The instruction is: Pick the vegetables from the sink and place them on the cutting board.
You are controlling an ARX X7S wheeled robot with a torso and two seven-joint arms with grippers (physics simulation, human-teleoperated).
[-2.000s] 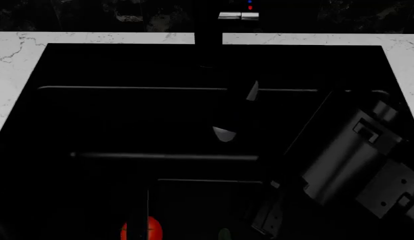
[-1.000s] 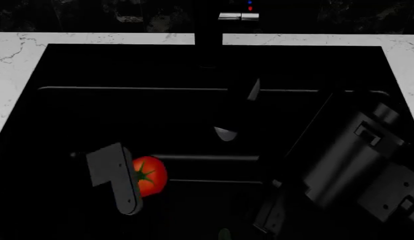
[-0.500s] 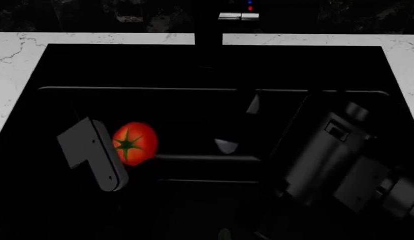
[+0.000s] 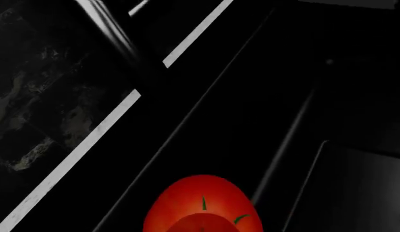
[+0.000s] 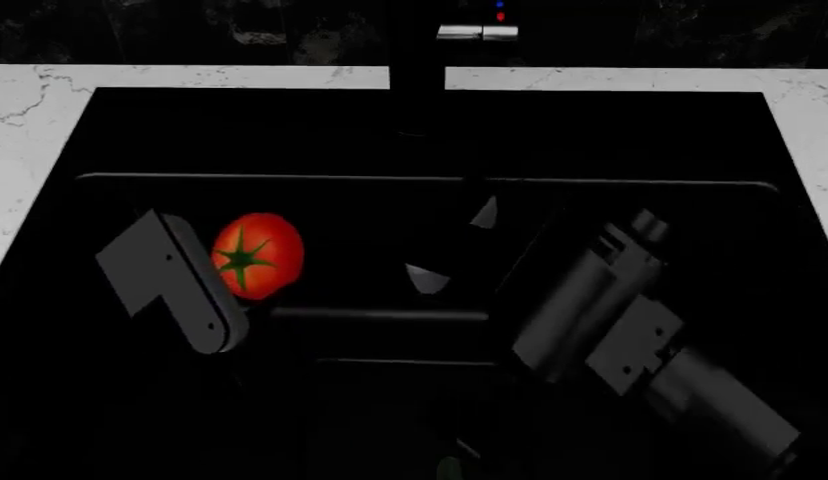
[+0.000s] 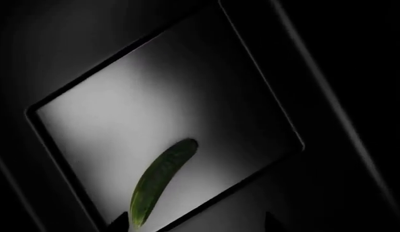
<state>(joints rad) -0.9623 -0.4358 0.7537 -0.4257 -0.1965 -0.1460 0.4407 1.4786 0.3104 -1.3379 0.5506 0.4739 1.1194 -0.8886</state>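
My left gripper (image 5: 235, 276) is shut on the red tomato (image 5: 259, 254) and holds it up over the left part of the black sink (image 5: 254, 130). One grey finger (image 5: 167, 280) shows beside the tomato; the other is hidden. The tomato fills the near edge of the left wrist view (image 4: 203, 205). My right gripper (image 5: 454, 245) is open and empty over the sink's middle. The dark green cucumber (image 6: 163, 178) lies on the sink floor below it, apart from the fingers; only its tip shows in the head view (image 5: 449, 467). The cutting board is out of view.
The black faucet (image 5: 417, 70) stands at the sink's far edge, with a chrome handle (image 5: 477, 32) beside it. White marble counter (image 5: 27, 120) borders the sink at left, back and right. My right arm (image 5: 614, 320) reaches in from the right.
My left gripper has lifted the tomato up and toward the left. My right arm has swung left, further over the middle of the basin.
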